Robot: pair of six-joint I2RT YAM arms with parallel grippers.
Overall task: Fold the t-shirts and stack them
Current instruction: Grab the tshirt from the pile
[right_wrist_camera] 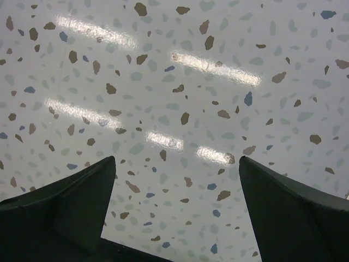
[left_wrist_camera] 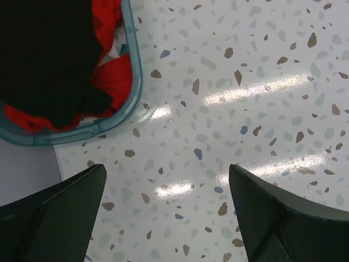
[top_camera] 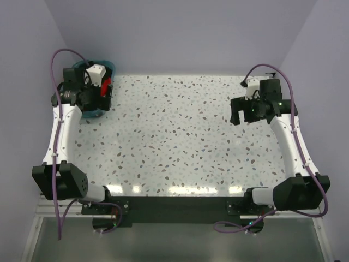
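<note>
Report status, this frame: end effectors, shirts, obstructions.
Both open, empty: left end effector near teal basket, right end effector over table. In basket: black t-shirt atop red t-shirts, unfolded. No obstruction seen.

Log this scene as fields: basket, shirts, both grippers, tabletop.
basket: teal plastic basket, far-left table corner
shirts: black cloth t-shirt heaped over red cloth t-shirts, all in basket
left gripper: open, empty, above table beside basket
right gripper: open, empty, above bare table
table: speckled terrazzo tabletop, no shirt laid out
</note>
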